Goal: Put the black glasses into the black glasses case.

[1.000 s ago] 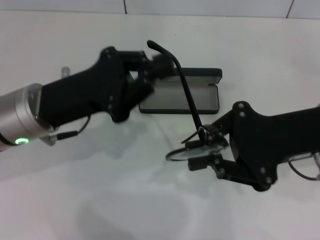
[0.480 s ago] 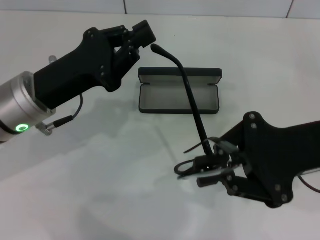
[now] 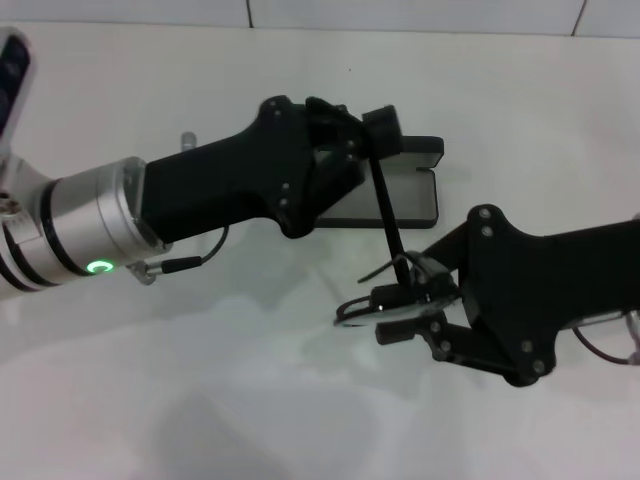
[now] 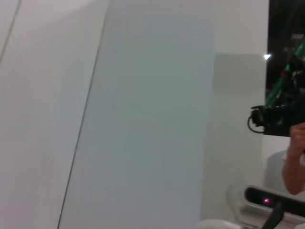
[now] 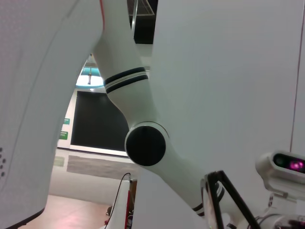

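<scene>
Folding the raised temple arm before casing the black glasses [image 3: 385, 300].

Gripping the black glasses at the frame front with the right gripper [image 3: 405, 312] at about 5 o'clock in the head view — fingers clenched on them, lenses held well above the white worktop [image 3: 200, 400], one temple arm slanting up toward 12 o'clock. Meeting that arm's far end with the left gripper [image 3: 372, 135], right over the open black glasses case [image 3: 420, 190] at about 1 o'clock; cannot tell whether released or clenched. Judging the best approach — pressing the arm gently toward the lenses while holding the frame steady, avoiding twisting the hinge.
</scene>
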Tool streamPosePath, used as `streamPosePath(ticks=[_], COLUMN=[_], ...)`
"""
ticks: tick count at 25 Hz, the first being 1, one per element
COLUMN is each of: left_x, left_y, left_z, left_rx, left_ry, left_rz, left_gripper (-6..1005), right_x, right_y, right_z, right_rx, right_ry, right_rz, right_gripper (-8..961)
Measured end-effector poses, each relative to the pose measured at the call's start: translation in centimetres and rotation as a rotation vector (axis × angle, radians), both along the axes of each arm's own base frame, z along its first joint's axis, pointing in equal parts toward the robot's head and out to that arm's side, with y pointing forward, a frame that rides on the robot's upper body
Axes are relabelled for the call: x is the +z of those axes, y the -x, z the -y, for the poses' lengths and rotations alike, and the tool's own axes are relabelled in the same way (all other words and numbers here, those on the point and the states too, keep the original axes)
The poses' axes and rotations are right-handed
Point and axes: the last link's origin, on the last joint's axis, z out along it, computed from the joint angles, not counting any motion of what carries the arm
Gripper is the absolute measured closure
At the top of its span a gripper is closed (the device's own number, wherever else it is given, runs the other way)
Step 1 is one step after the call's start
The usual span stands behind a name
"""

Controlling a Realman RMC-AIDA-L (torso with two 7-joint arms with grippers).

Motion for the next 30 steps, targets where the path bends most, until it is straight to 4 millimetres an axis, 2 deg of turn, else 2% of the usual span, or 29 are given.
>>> streamPosePath(ticks=[17,30], left_x=[0.4,0.1], left_y=[-0.5,-0.6], left_z=[1.6,2.0], left_rx=[-0.117,-0.154], left_ry=[0.031,0.041], left_rz=[0.030,0.013], left_gripper=[931,931], right_x=[0.1,0.1], right_y=[-0.1,-0.2], right_z=[-0.8,-1.1], right_rx=[-0.058,-0.090], right_ry=[-0.038,-0.047], right_rz=[-0.034,-0.050], right_gripper=[844,844])
